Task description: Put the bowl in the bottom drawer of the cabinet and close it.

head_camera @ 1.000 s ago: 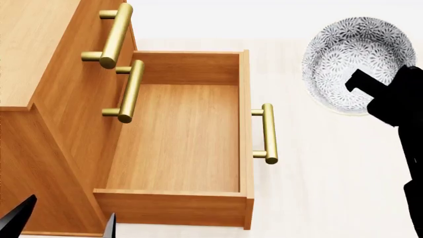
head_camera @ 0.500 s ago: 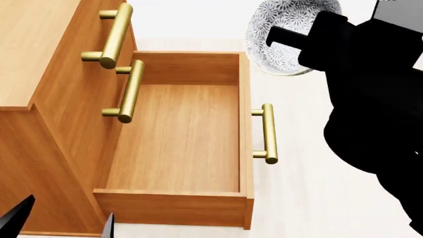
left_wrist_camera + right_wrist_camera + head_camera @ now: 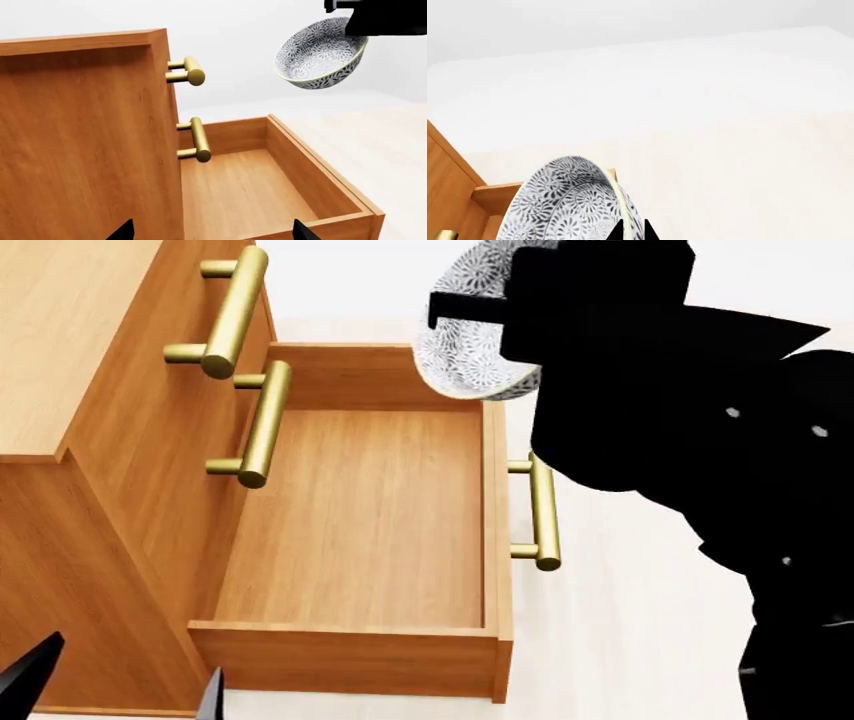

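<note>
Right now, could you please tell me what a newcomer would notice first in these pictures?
The patterned bowl hangs tilted in the air, gripped at its rim by the right gripper, above the far end of the open bottom drawer. That drawer, pulled out from the orange-brown cabinet, is bare inside.

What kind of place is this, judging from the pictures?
Probably a simulated test room, not a real home: a lone wooden cabinet on a bare pale floor, blank white walls, and a patterned bowl.
</note>
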Controlling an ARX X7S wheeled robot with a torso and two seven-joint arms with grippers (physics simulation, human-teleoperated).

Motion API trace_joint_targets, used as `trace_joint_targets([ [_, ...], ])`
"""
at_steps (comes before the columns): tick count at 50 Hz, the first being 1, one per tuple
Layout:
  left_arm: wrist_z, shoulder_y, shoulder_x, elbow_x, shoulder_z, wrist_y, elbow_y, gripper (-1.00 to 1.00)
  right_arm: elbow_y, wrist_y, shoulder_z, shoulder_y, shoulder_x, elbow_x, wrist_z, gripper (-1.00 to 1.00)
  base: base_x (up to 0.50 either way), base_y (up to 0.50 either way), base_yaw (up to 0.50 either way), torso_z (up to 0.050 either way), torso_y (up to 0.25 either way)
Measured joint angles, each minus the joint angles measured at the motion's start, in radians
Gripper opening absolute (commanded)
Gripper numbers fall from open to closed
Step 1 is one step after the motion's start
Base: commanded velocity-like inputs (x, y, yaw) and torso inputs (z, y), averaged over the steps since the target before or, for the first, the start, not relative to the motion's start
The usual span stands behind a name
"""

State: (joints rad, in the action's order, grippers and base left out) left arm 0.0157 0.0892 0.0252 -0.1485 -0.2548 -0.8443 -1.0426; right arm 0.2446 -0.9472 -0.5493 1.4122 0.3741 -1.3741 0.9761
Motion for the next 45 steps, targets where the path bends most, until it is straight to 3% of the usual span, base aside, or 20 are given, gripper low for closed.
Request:
trace_joint_targets([
  [15,0.003,0.004,0.000,0.007,0.012,0.006,0.000,1.00,0.077,-0.031,-0.052,0.040,-0.076,0.008,0.004,-1.00,0.00,0.00,0.00,0.000,0.001],
  [45,0.005,0.011,-0.001,0.016,0.028,0.024,0.000,1.00,0.054,-0.001,-0.169,-0.012,-0.122,0.083,-0.093,-1.00,0.00,0.00,0.00,0.000,0.000],
])
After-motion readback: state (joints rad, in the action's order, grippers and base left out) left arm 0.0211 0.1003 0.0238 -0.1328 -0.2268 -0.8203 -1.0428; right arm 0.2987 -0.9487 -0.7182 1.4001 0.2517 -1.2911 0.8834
